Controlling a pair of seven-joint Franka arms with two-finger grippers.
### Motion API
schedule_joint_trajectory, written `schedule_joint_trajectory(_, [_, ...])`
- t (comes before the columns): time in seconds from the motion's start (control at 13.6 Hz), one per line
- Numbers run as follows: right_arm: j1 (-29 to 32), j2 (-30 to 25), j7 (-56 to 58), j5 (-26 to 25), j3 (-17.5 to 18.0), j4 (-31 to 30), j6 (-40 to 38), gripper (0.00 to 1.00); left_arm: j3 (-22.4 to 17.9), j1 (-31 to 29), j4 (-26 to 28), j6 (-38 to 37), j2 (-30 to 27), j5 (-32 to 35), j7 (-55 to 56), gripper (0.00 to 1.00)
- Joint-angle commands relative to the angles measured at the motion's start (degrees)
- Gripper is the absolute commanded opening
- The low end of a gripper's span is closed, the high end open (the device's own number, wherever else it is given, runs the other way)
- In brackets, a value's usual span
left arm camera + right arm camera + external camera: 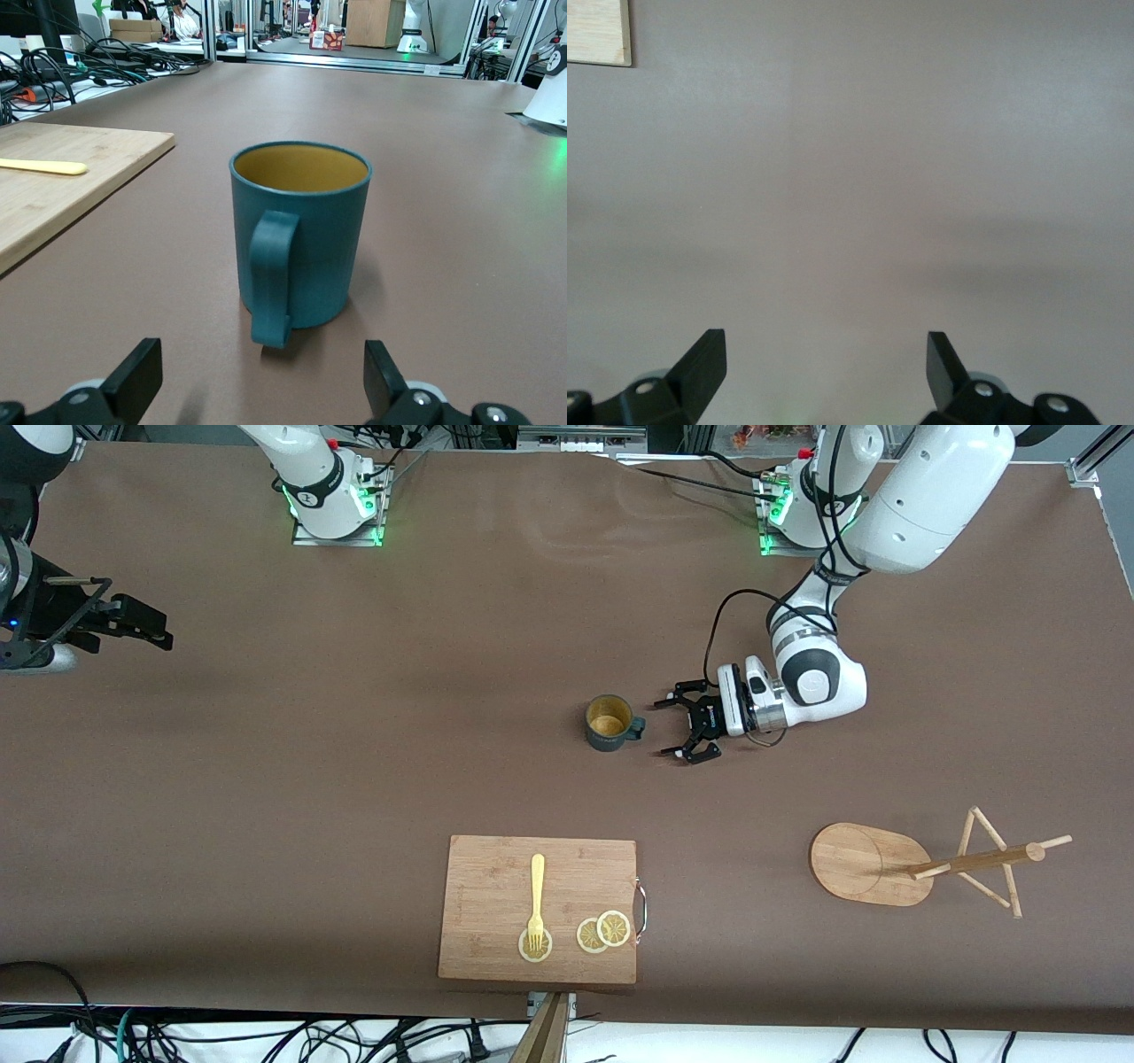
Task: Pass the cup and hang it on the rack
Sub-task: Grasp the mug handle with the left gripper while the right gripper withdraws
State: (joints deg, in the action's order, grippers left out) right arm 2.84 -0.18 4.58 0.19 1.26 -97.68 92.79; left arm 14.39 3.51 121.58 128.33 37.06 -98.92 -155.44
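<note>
The left end effector (678, 731) hovers low over the tabletop (354, 779), spread wide and empty. The cup (609, 723) stands upright just ahead of it, handle pointing straight back into the gap. The right end effector (824, 367), equally wide and empty, waits well away; the rack (921, 864) stands upright.

A rectangular wooden cutting board (538, 908) with a metal side handle lies on the brown desk (310, 797). On the board rest a yellow plastic fork (536, 899) and three dried lemon slices (603, 932).
</note>
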Motion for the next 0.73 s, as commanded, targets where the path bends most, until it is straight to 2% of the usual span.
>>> schedule_joint_trajectory(0.0, [-0.4, -0.8, -0.8, 0.3, 0.1, -0.1, 0.3, 1.00, -0.1, 2.5, -2.4, 0.3, 2.1, -4.6, -4.5, 1.00])
schedule_joint_trajectory(0.15, [-0.5, -0.7, -0.8, 0.4, 0.1, 0.0, 0.4, 1.00, -0.1, 4.3, -2.5, 0.3, 2.2, -8.0, -5.5, 1.00])
schedule_joint_trajectory(0.59, [-0.6, -0.7, -0.8, 1.0, 1.5, 0.4, 0.5, 1.00, -0.1, 4.8, -1.5, 0.3, 2.2, -8.0, -5.8, 1.00])
schedule_joint_trajectory(0.66, [-0.6, -0.7, -0.8, 1.0, 1.6, 0.5, 0.5, 1.00, -0.1, 4.9, -1.5, 0.3, 2.2, -8.0, -5.8, 0.89])
